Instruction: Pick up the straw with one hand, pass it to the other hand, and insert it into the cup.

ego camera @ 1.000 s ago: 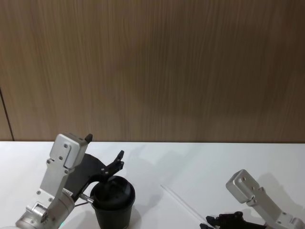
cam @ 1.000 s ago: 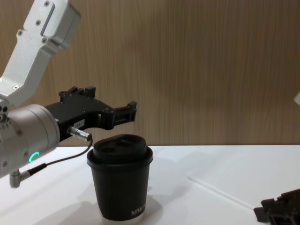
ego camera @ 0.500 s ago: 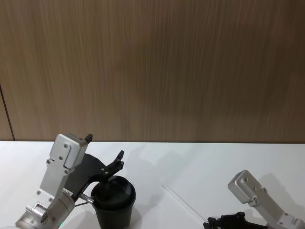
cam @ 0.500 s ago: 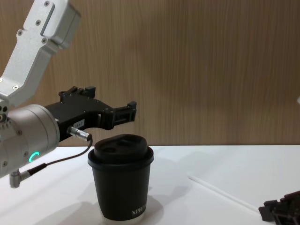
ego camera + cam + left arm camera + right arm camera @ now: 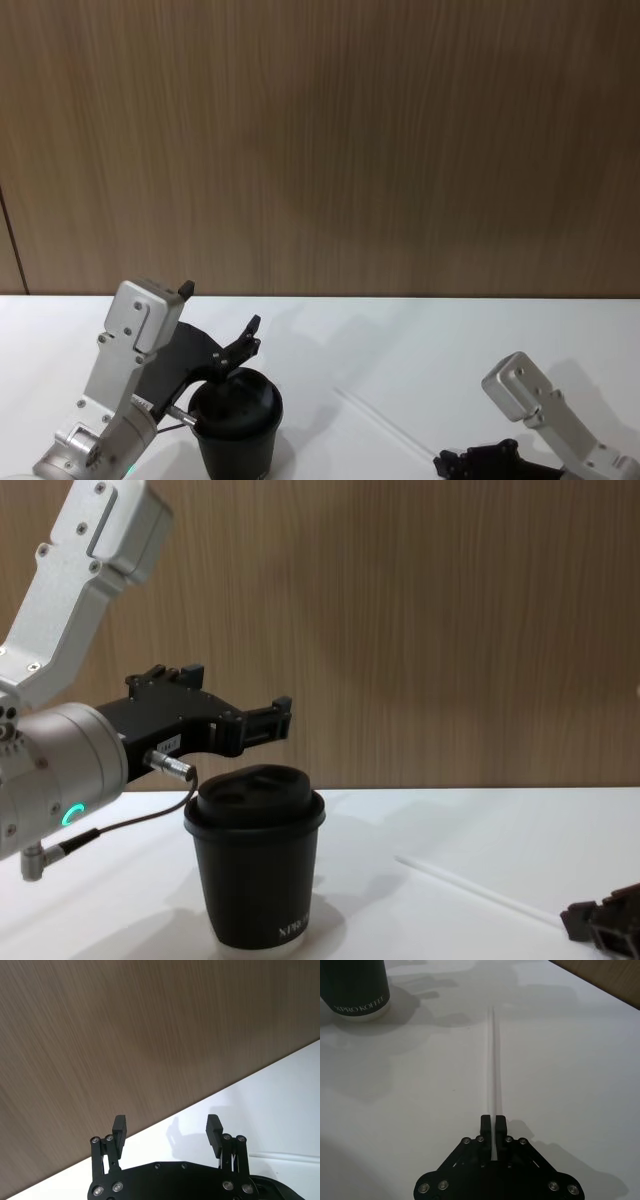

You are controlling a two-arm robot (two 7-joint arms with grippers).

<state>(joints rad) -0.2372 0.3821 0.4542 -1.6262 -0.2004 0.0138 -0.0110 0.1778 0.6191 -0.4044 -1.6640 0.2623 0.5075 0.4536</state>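
Found right gripper (image 5: pixel 493 1120) low over table (image 5: pixel 580 1060), well right of cup (image 5: pixel 255 870) & nearer robot. Fingers narrow, clamped on near end of straw (image 5: pixel 494 1060), w/ that end passing btwn pads into gripper body.

Straw: thin, white, straight. Extends from grip out toward wall (image 5: pixel 320 150), far end right of cup & clear of it, no contact. Shows in chest view as slanted line right of cup. Faint shadow alongside on table. Cannot tell whether far end rests on table or sits just off it.

Found left gripper (image 5: pixel 166 1127) above cup, toward wall side, not touching lid (image 5: pixel 258 788). Fingers wide, nothing btwn them. Wrist ring (image 5: pixel 68 815) lit green. Cable (image 5: pixel 130 825) off left wrist, hanging left of cup rim.

Cup: upright on table, matte black, lid seated, white lettering near base. Nothing inserted in lid.

Table: white, plain. Wall behind: brown wood grain.
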